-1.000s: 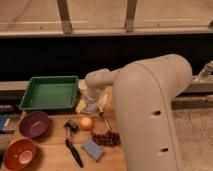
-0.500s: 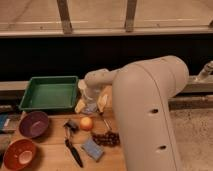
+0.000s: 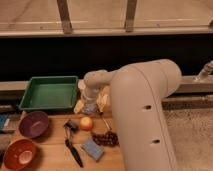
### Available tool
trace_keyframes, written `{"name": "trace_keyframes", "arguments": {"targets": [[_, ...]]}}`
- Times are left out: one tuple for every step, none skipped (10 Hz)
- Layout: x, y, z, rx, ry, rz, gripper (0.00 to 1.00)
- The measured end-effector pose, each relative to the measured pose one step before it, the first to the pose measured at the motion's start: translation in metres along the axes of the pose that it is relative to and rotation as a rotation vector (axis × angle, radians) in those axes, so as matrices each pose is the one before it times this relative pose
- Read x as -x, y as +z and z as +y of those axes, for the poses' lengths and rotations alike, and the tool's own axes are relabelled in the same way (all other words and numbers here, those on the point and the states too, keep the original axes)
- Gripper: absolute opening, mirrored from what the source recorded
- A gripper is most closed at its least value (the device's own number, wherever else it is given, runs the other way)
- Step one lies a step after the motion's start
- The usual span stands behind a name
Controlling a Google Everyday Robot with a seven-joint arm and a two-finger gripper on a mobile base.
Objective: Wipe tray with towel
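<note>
Tray (image 3: 48, 93) sits left of the fingers (image 3: 79, 106), just beside them, not wiped yet. Gripper (image 3: 91, 104) is down at the table with its fingers spread and the towel (image 3: 90, 109) between them. That reads as lined up to pinch the cloth before carrying it left to the tray. Orange round thing (image 3: 86, 123) lies just in front of the fingers, blue sponge (image 3: 92, 148) further front; neither is touched. Versus half a second ago, the arm's elbow has shifted left and down, while towel and tray look unchanged — probably settling before the close.
</note>
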Motion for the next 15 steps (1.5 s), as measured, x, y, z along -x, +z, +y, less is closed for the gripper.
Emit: {"name": "trace_keyframes", "arguments": {"targets": [[0.00076,0.00339,-0.00003,0.00456,-0.00104,0.00430,0.78],[-0.00008,0.00281,-0.00024,0.00205,-0.00117,0.00488,0.78],[0.00118,0.00393,-0.00005,0.00320,-0.00337,0.00549,0.78],[-0.00056,0.00442,-0.00075,0.00263,-0.00090,0.00749,0.78],[0.00027,0.00623,-0.00093,0.00514,-0.00097,0.00779,0.78],[0.00046,0.00332,-0.00127,0.01140,0.00176,0.00020,0.77],[-0.00043,0.00176,-0.00162,0.00456,0.00197,0.00029,0.70],[-0.00032,-0.00097,-0.00005,-0.00064,-0.00063,0.00037,0.60],[0.00023,-0.00181,-0.00007,-0.00049,-0.00005,-0.00097,0.50],[-0.00020,-0.00137,-0.00103,-0.00176,0.00062,0.00007,0.40],[-0.00038,-0.00071,-0.00103,-0.00159,-0.00097,0.00078,0.32],[-0.00277,0.00270,0.00397,0.00718,-0.00264,0.01123,0.20],[0.00257,0.00053,0.00164,-0.00017,-0.00127,-0.00442,0.08],[-0.00086,0.00171,-0.00221,-0.00263,0.00998,-0.00330,0.02],[-0.00189,0.00342,-0.00315,-0.00209,0.01243,-0.00610,0.00]]}}
